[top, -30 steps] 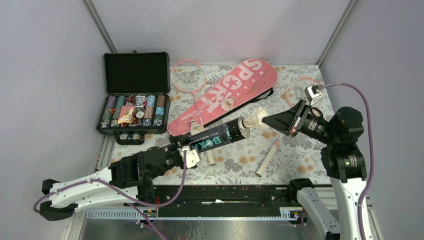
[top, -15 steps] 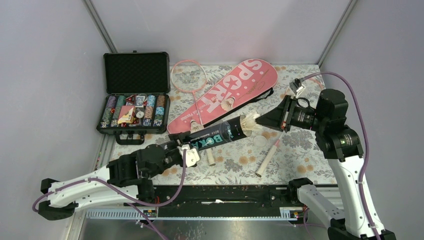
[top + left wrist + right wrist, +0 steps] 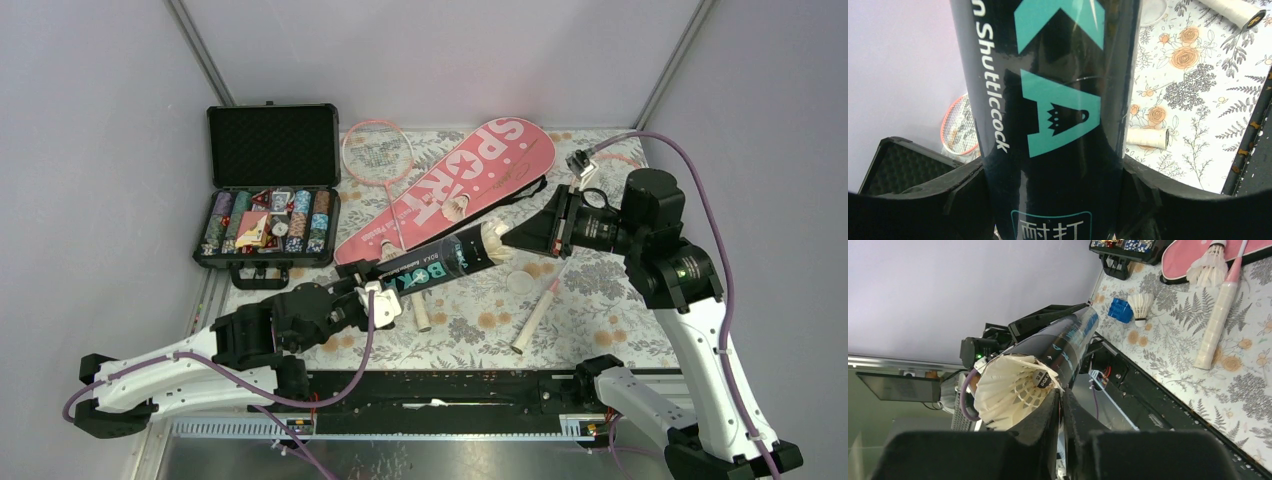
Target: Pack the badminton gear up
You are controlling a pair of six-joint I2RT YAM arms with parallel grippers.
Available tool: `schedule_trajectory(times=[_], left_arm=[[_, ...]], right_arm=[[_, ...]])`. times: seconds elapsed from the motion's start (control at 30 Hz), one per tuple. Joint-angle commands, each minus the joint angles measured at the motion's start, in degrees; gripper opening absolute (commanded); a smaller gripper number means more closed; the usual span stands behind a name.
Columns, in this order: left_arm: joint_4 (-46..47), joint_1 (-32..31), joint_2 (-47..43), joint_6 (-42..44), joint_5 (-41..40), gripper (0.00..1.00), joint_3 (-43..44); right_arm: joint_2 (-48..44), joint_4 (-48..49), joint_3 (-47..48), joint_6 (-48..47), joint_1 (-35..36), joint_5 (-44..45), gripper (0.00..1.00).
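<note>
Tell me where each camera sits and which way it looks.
Top external: above and behind, looking down at the table; left arm, right arm show.
Left wrist: looks along the black tube, gripped in the left end effector.
Right wrist: looks past the right end effector, pinching a shuttlecock at the tube's mouth.
Shared: all show the tube.

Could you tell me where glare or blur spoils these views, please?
Left wrist: the glossy black tube carries pale reflections, though its lettering is legible. Right wrist: the close fingers are dark and soft, the shuttlecock clearer. Top external: even light, faint shadows, no glare.
</note>
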Motion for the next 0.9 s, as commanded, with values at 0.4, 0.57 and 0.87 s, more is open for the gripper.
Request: schedule_trajectory(times=[0.4, 0.57, 0.87], left_arm=[[10.0, -0.2, -3.9, 0.2, 0.8, 0.39, -3.3], [11.1, -0.2, -4.6, -0.8, 1.6, 0.39, -5.0], [14.8, -0.2, -2.9, -0.8, 1.0, 0.39, -6.2]], right_arm=[[4.6, -4.5, 2.6, -14.2, 1.7, 1.1, 0.6], [6.0, -3.5, 3.3, -15.8, 1.7, -1.1, 0.6], [8.0, -1.5, 0.3, -15.8, 3.0, -0.7, 0.58]])
